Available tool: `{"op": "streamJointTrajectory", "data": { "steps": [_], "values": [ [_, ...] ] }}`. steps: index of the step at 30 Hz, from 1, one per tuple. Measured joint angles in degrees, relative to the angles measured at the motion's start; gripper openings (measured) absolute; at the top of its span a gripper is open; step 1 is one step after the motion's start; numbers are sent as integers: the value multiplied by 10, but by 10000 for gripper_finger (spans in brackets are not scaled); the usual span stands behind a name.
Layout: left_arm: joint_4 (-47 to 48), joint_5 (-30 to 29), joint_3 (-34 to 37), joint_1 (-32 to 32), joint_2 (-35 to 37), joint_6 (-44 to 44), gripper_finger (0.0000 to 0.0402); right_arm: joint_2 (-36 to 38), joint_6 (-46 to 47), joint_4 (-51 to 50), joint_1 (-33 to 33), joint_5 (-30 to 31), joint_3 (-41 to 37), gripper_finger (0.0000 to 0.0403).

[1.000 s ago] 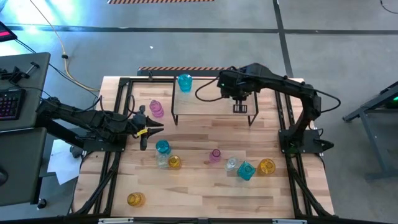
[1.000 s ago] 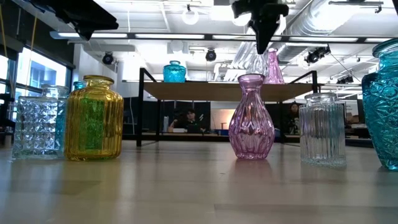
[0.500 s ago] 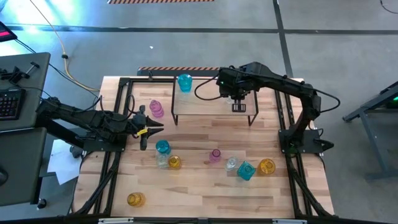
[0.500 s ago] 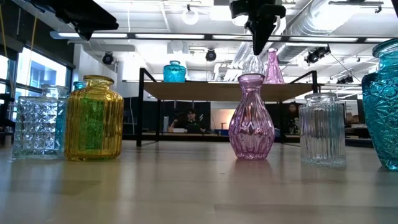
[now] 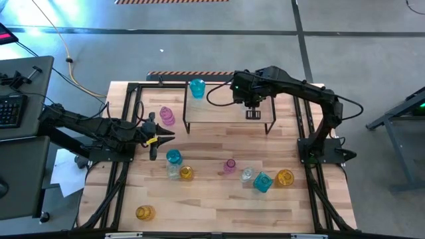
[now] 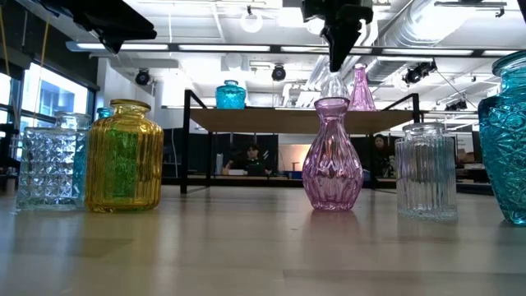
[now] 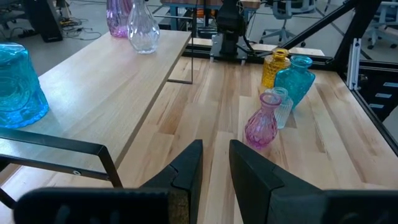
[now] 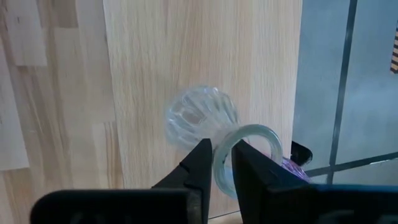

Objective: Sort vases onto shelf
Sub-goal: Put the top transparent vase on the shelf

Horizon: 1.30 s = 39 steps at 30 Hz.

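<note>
Right gripper (image 8: 222, 163): mine, poised over the right end of the small raised rack with a light wood board top on thin black legs (image 5: 219, 109); my fingers straddle the rim of the clear ribbed glass vase (image 8: 200, 115), one inside the mouth and one outside. Whether they pinch the rim or have just let it go I cannot tell.

Clear ribbed glass vase: appears to stand upright on the board, just beside a pink glass vase (image 7: 117, 17) at the same end.

Teal-blue glass jar (image 5: 197, 87): on the rack's opposite end, well apart from the pair.

Left gripper (image 7: 215, 163): mine too, waiting high over the table's left side, fingers slightly parted, nothing between them.

Remaining vases: a pink bud vase (image 6: 332, 154), yellow-amber jar (image 6: 124, 155), clear ribbed jar (image 6: 426, 170) and others sit on the tabletop, unsorted.

Step in hand, as I judge it: releasing the clear vase. Done well, I open fully and lift straight up, so the inner finger clears the mouth without dragging it into the pink neighbour.

Writing: no brand, label or lettering is legible anywhere.
</note>
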<state>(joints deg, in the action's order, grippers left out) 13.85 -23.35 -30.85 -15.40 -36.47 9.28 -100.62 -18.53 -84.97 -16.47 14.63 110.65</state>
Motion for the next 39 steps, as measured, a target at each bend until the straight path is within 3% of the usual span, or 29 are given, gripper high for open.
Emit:
{"op": "streamJointTrajectory", "data": {
  "steps": [21,39],
  "values": [
    [0,1,0,0,0,0,72,0,-35,79,0,14,0,44],
    [0,1,0,0,0,-1,72,0,-29,81,7,12,0,58]
  ]
}}
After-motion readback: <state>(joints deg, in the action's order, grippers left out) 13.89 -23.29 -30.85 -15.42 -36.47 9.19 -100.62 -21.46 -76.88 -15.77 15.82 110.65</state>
